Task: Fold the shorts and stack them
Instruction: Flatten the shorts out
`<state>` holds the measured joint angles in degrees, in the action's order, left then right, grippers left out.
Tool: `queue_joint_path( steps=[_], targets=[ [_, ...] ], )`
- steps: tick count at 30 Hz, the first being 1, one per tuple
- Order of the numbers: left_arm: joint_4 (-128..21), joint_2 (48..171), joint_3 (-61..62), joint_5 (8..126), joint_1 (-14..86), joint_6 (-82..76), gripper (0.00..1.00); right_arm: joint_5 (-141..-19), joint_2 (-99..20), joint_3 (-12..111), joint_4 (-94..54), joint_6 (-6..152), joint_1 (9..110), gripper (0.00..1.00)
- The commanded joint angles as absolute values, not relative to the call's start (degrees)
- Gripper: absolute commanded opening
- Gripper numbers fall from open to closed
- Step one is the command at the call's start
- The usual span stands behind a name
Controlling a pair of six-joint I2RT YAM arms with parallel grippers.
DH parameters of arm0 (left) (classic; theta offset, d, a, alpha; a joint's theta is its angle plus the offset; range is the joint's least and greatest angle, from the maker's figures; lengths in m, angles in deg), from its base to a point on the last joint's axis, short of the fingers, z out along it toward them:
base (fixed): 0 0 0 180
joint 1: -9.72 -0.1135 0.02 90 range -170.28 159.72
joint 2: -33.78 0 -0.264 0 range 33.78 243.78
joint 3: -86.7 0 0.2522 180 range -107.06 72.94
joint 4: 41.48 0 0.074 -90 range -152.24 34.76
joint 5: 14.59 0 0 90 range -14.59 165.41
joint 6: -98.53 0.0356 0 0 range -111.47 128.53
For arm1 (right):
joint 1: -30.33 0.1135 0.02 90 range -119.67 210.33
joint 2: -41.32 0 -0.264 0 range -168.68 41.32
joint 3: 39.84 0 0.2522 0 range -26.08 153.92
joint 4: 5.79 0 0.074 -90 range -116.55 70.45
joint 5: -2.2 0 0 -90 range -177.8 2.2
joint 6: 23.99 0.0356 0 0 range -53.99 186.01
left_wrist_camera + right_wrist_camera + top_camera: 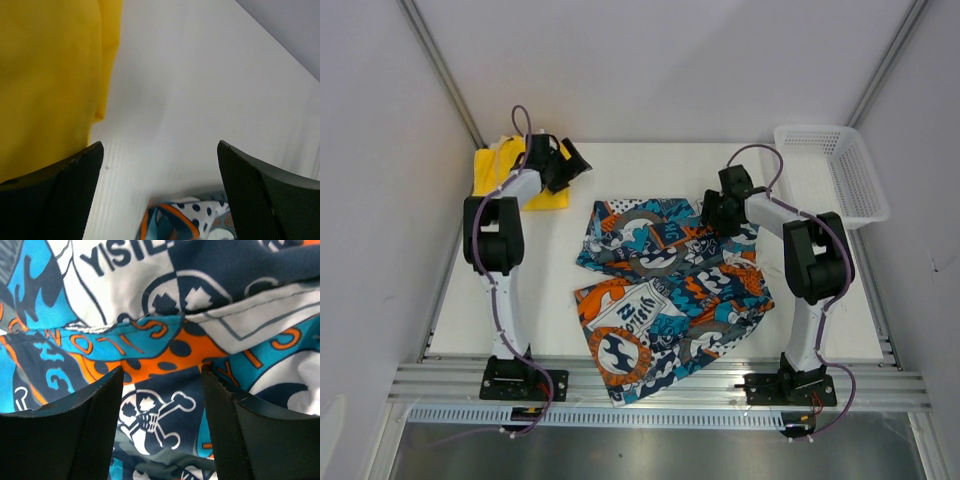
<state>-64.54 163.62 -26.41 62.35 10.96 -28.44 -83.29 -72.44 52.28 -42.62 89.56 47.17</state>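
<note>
The printed shorts (665, 290) lie spread in the middle of the table, both legs towards the left. The yellow shorts (490, 168) lie folded at the far left corner, partly under the left arm. My left gripper (576, 163) is open and empty just right of the yellow shorts (45, 75), above bare table; a corner of the printed shorts (195, 217) shows below it. My right gripper (708, 214) is open, low over the right part of the printed shorts (160, 340), its fingers (100, 410) either side of a skull print.
A white mesh basket (832, 170) stands at the far right corner. The white table (650, 165) has metal rails along its near edge. Grey walls close in left, right and behind.
</note>
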Motion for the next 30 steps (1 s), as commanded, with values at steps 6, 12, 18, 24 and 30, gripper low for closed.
queue_joint_path(
  steps=[6,12,18,24,30],
  targets=[
    [-61.5,139.6,-12.7,59.9,15.5,-24.2,0.97,-77.7,-64.5,53.1,-43.2,90.6,44.7,0.68],
    [-50.9,127.7,10.9,62.6,17.9,-25.6,0.98,-80.2,-61.9,52.2,-42.5,91.1,40.4,0.71],
    [-42.5,124.1,23.7,64.2,18.9,-29.5,0.97,-81.5,-60.5,49.1,-36.3,97.3,35.7,0.74],
    [-39.5,125.4,25.7,64.3,19.5,-32.4,0.97,-80.6,-62.7,49.5,-34.8,107.0,34.7,0.77],
    [-38.1,125.9,25.9,64.7,20.8,-32.4,0.96,-85.2,-65.5,51.3,-37.8,116.5,35.4,0.68]
  ],
)
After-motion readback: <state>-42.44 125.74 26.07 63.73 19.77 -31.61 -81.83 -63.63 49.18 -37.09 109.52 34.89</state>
